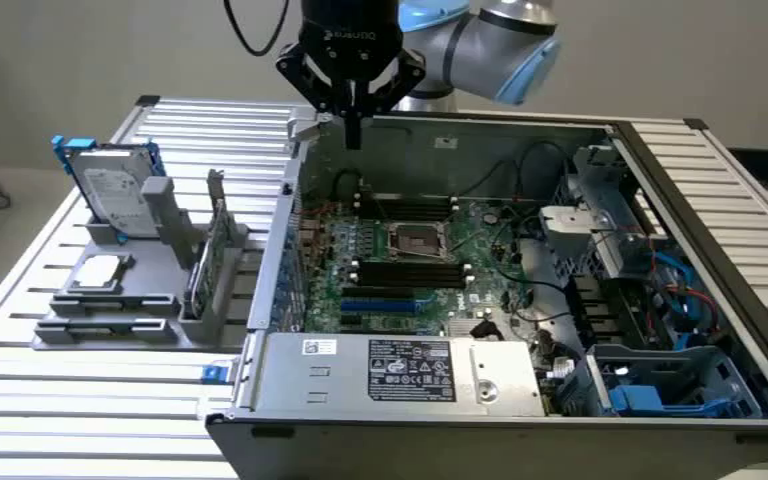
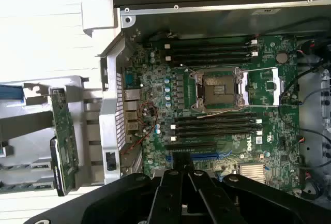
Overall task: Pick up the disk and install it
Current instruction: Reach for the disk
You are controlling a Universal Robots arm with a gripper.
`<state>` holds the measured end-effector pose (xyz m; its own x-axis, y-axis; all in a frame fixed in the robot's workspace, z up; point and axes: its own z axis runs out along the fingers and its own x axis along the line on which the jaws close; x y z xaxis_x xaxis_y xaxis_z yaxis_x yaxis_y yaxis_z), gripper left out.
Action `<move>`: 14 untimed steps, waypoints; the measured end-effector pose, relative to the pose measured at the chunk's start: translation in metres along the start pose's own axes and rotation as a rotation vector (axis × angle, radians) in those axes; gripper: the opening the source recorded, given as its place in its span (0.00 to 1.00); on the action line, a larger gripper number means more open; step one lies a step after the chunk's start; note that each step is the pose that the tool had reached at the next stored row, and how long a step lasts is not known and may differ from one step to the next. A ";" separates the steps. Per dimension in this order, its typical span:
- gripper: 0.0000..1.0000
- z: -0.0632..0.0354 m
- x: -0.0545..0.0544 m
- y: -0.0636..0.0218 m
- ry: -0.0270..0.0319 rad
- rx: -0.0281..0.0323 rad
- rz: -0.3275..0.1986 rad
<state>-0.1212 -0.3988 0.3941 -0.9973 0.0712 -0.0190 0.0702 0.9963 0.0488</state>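
Observation:
The disk (image 1: 115, 190) is a silver-grey drive with a white label and blue rails. It stands on edge in the grey holder (image 1: 104, 325) on the slatted table, at the exterior view's left. My gripper (image 1: 353, 138) hangs above the back left corner of the open computer case (image 1: 398, 370), well to the right of the disk and higher than it. Its black fingers (image 2: 178, 190) are shut together with nothing between them. The wrist view looks down on the green motherboard (image 2: 217, 89).
A thin green circuit card (image 1: 201, 270) stands upright in the holder next to the case wall, and a small square silver chip (image 1: 101, 272) lies flat on the holder. Blue plastic drive bays (image 1: 658, 395) and cables fill the case's front right corner.

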 end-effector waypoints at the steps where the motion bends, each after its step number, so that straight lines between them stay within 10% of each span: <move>1: 0.11 0.0000 0.000 0.0000 0.0000 0.0000 0.000; 14: 0.11 0.0000 0.017 0.0006 -0.0002 0.0001 0.000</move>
<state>-0.1385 -0.3970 0.3938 -0.9973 0.0712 -0.0192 0.0702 0.9963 0.0487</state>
